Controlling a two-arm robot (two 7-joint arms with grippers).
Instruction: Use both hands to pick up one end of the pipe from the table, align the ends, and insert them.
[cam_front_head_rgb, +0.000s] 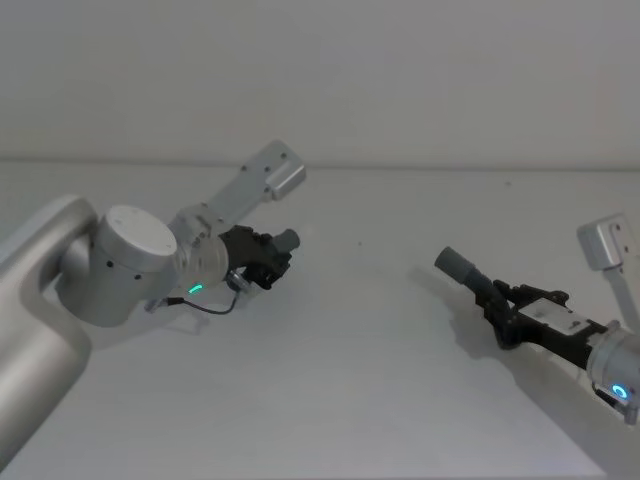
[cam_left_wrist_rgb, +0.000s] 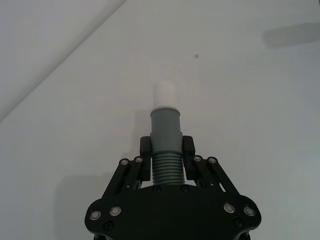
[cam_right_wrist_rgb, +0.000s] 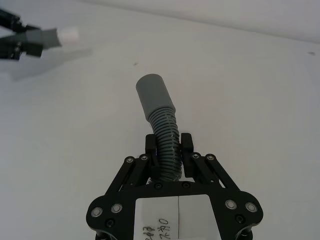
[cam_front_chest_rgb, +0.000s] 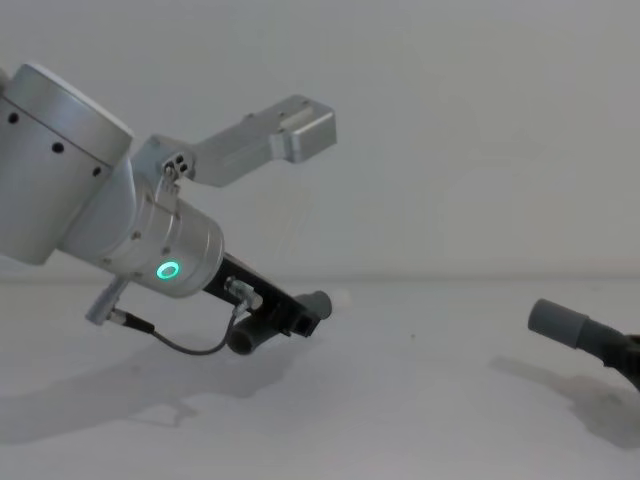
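My left gripper (cam_front_head_rgb: 268, 262) (cam_left_wrist_rgb: 166, 148) (cam_front_chest_rgb: 292, 316) is shut on one pipe piece (cam_left_wrist_rgb: 165, 145), gripping its ribbed part behind a smooth grey collar. The white-tipped end (cam_left_wrist_rgb: 164, 94) (cam_front_chest_rgb: 342, 297) points toward the right. My right gripper (cam_front_head_rgb: 503, 305) (cam_right_wrist_rgb: 170, 147) is shut on the ribbed pipe piece (cam_right_wrist_rgb: 167, 140). That piece's wider grey socket end (cam_front_head_rgb: 456, 264) (cam_right_wrist_rgb: 154, 94) (cam_front_chest_rgb: 558, 321) points toward the left. Both pieces hang a little above the table (cam_front_head_rgb: 360, 380), with a wide gap between the two ends. The left gripper (cam_right_wrist_rgb: 15, 44) also appears far off in the right wrist view.
The table surface (cam_front_chest_rgb: 400, 420) is plain white-grey, with shadows under both arms. A small dark speck (cam_front_head_rgb: 362, 241) lies on it between the grippers. A pale wall (cam_front_head_rgb: 400, 70) rises behind the far edge.
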